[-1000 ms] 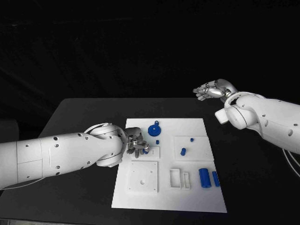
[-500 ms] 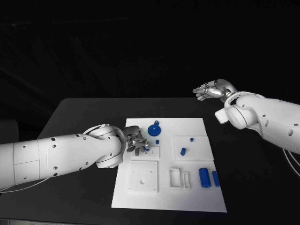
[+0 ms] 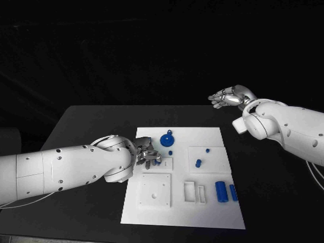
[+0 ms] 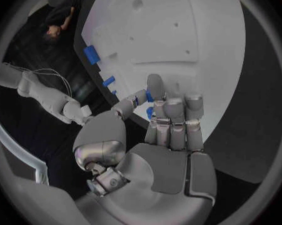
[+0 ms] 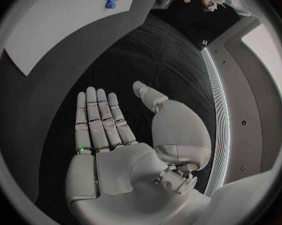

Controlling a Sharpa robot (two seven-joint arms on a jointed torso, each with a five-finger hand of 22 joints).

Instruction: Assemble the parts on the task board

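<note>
**A robot test cell in a lab**

A black table (image 3: 89, 126) stands against a dark, unlit backdrop, with no household or shop goods about; on it lies a white task board (image 3: 206, 212) with recessed pockets and small blue parts (image 3: 221, 191), a bench fixture for assembly trials; two white robot arms reach over it; thin cables trail from the right arm (image 3: 300, 131) near the table edge.
</note>
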